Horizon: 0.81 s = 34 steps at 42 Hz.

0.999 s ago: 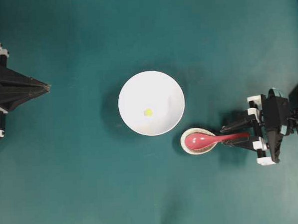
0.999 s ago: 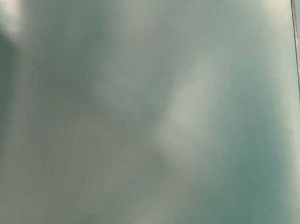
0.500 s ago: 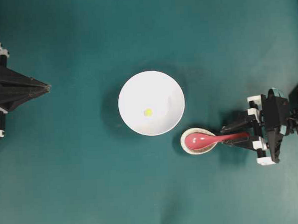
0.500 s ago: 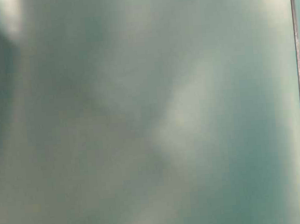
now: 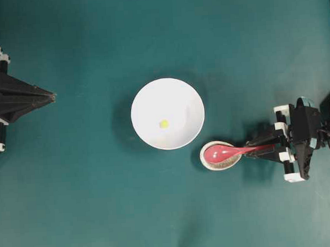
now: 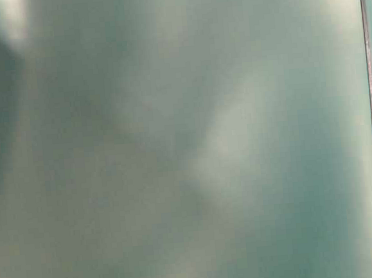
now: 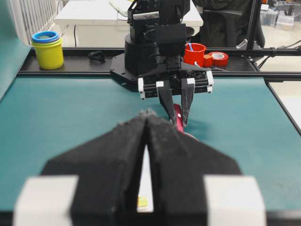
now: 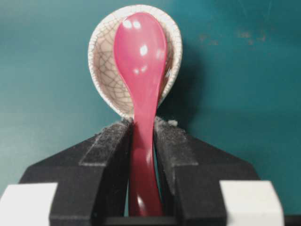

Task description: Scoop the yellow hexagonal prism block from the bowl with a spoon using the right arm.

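Right pincer around spoon handle

The right gripper fingers have closed onto the spoon handle.

The right gripper has its jaws partly open around the spoon handle; the left gripper has its jaws together.

overhead cam looked straight down on the whole teal table. table-level cam sat too near, just teal blur. left wrist cam faced level across the table at the right arm. right wrist cam looked close down its fingers at the spoon, shared with overhead.
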Motion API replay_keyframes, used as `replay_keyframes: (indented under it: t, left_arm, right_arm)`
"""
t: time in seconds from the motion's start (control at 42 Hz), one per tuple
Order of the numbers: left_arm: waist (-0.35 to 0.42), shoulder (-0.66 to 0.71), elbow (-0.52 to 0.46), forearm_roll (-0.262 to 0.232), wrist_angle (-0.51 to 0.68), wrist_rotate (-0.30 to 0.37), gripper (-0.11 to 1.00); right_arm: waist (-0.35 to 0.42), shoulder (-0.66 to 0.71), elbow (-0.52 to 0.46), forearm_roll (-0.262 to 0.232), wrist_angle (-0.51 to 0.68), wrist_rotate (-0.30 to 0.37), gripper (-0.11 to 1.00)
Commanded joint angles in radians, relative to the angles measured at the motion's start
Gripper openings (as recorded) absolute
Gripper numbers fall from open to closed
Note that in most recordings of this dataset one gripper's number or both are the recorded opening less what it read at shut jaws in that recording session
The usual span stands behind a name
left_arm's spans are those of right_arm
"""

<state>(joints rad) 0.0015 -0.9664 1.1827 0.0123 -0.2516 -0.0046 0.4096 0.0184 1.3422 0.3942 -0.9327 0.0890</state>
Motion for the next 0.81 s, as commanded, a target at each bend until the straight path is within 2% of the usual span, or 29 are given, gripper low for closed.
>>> replay_keyframes:
  t: [0.0, 0.119, 0.381, 0.476, 0.785]
  left_arm:
    - [0.0, 0.009, -0.021, 0.003, -0.003, -0.002, 0.0]
    - [0.0, 0.009, -0.021, 0.003, -0.003, -0.002, 0.01]
    - [0.0, 0.008, -0.021, 0.003, -0.003, -0.002, 0.0]
    - [0.0, 0.006, -0.021, 0.002, -0.003, -0.002, 0.0]
    - [0.0, 0.006, -0.021, 0.003, -0.002, -0.002, 0.01]
  right_arm:
    - [0.003, -0.029, -0.011, 0.003, -0.003, -0.005, 0.2]
    - [0.003, -0.084, -0.012, 0.002, 0.029, -0.021, 0.2]
    - [0.002, -0.265, -0.032, 0.002, 0.239, -0.104, 0.2]
    - [0.0, -0.321, -0.037, 0.003, 0.295, -0.115, 0.2]
    - [-0.052, -0.399, -0.026, 0.051, 0.342, -0.115, 0.2]
